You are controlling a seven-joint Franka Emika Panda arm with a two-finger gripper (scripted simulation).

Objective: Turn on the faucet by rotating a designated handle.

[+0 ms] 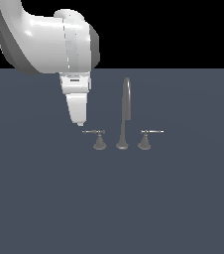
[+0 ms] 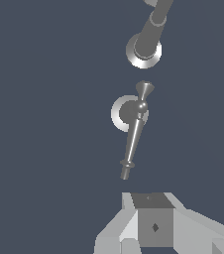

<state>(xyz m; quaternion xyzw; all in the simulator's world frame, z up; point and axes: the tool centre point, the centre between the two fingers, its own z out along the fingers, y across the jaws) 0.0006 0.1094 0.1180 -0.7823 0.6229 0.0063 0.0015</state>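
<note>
One handle [image 1: 98, 139] has its lever lying level, pointing toward the tool [image 1: 79, 119], whose grip state can't be told.

Flat dark slate-blue surface [image 1: 44, 208], black backdrop [image 1: 173, 30] above its far edge

You are looking down on the handle [image 2: 132, 130]: a thin grey lever across a round pale base, its free end reaching toward the claw [image 2: 153, 223] and stopping just short of it, not touching. Past the handle's base stands the faucet [image 2: 146, 44], its flared base and spout stem visible. Everything sits on the plain dark blue-grey surface [image 2: 44, 124]. You cannot tell how the claw's jaws stand.
</note>
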